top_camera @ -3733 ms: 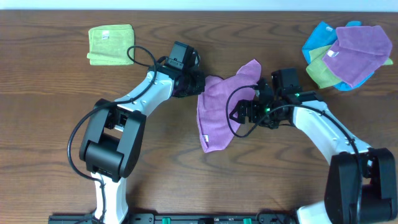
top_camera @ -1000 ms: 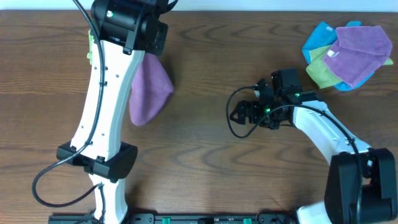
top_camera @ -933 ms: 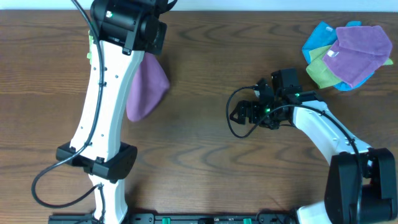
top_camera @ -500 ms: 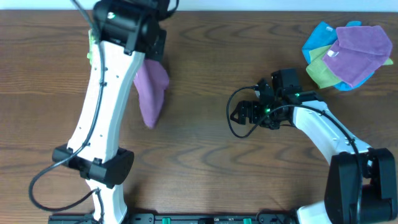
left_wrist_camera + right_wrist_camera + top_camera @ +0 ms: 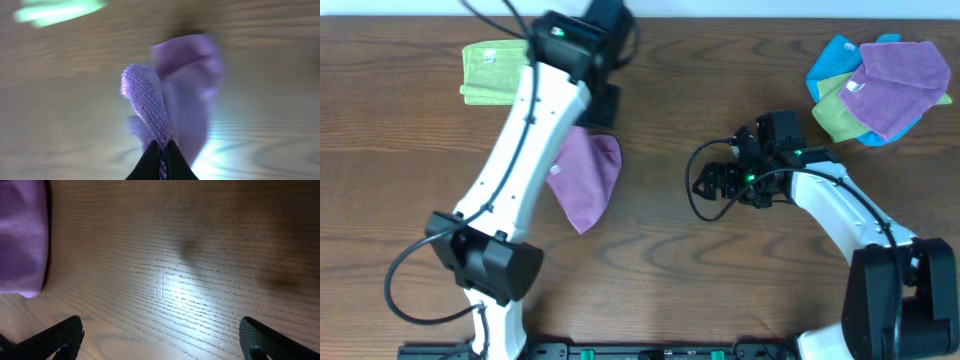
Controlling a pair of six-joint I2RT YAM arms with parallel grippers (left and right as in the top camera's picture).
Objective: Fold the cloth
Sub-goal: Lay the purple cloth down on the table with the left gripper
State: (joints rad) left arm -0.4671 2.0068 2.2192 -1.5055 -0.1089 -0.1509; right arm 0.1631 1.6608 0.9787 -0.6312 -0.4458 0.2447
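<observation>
Left gripper [image 5: 161, 152]: jaws are seen closed, pinching a bunched edge of the cloth [image 5: 150, 100], which trails away from the fingertips over the wooden table [image 5: 720, 280]. In the overhead view the cloth is found left of centre, just beside the left arm and partly covered by it. Whether its lower end touches the table cannot be told.

Right gripper [image 5: 160, 330]: jaws are held wide apart, nothing between them, bare wood below.

Left wrist view is motion-blurred; a green streak [image 5: 57, 10] at its top edge is not resolved. A purple patch [image 5: 20, 235] is cut off at the left edge of the right wrist view.
</observation>
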